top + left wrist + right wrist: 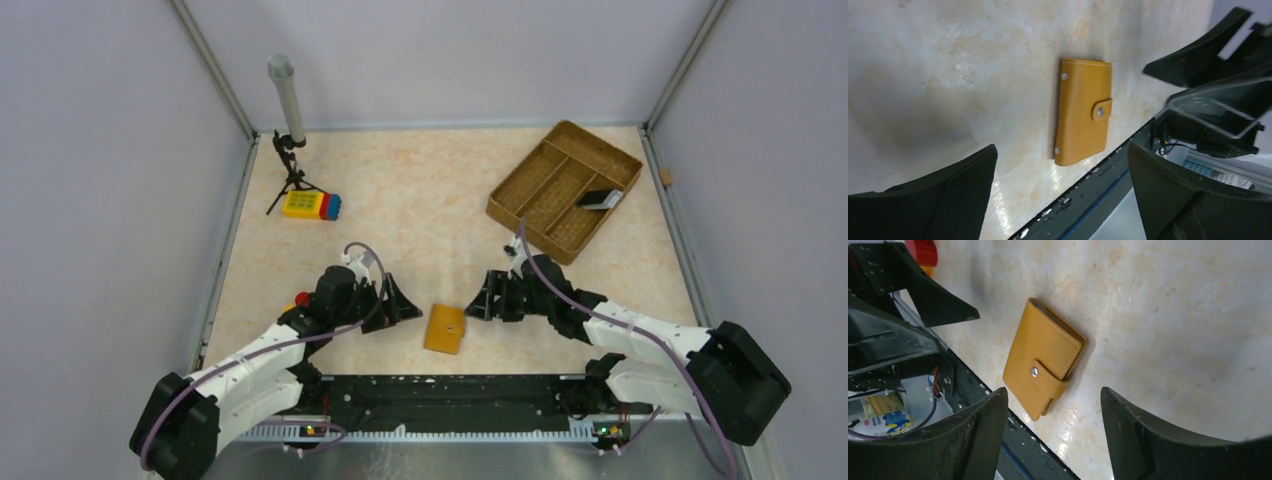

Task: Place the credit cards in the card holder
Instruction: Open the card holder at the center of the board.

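The orange-tan card holder [445, 328] lies snapped shut on the table, close to the front edge and between my two grippers. My left gripper [405, 305] stands open just left of it, nothing between its fingers. In the left wrist view the card holder [1083, 112] lies ahead of the open left gripper [1061, 149]. My right gripper [478, 300] is open just right of it. In the right wrist view the card holder [1043, 365], stud up, sits ahead of the right gripper [1053, 390]. The credit cards [601, 199], light and dark, lie in the woven tray.
The brown woven compartment tray [520, 172] stands at the back right. A yellow-red-blue toy block [312, 205] and a small tripod with a grey tube [288, 110] are at the back left. The black base rail [450, 390] runs along the near edge.
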`<act>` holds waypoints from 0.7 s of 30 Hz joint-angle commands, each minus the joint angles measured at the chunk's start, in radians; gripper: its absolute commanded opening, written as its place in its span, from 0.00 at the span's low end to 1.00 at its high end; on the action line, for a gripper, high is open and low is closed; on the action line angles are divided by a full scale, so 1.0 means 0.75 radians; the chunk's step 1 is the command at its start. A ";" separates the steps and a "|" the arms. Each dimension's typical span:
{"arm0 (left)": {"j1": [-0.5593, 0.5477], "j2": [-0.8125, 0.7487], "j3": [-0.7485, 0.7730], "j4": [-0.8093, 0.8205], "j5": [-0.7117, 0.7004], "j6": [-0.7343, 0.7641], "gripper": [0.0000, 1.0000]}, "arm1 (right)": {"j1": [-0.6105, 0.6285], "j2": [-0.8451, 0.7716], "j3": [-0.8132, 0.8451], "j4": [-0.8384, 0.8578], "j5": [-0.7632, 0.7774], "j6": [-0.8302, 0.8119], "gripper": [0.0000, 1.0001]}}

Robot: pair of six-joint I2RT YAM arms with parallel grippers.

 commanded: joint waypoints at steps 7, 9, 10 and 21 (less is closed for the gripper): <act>-0.113 0.038 -0.052 0.225 0.001 -0.189 0.98 | 0.216 0.252 -0.079 0.395 0.072 0.318 0.60; -0.131 0.056 -0.058 0.229 0.006 -0.203 0.97 | 0.248 0.307 -0.075 0.445 0.086 0.345 0.59; -0.140 0.068 -0.058 0.229 0.010 -0.205 0.97 | 0.262 0.331 -0.067 0.463 0.095 0.353 0.59; -0.238 0.205 -0.060 0.198 0.006 -0.202 0.93 | 0.298 0.558 -0.014 0.598 0.153 0.414 0.51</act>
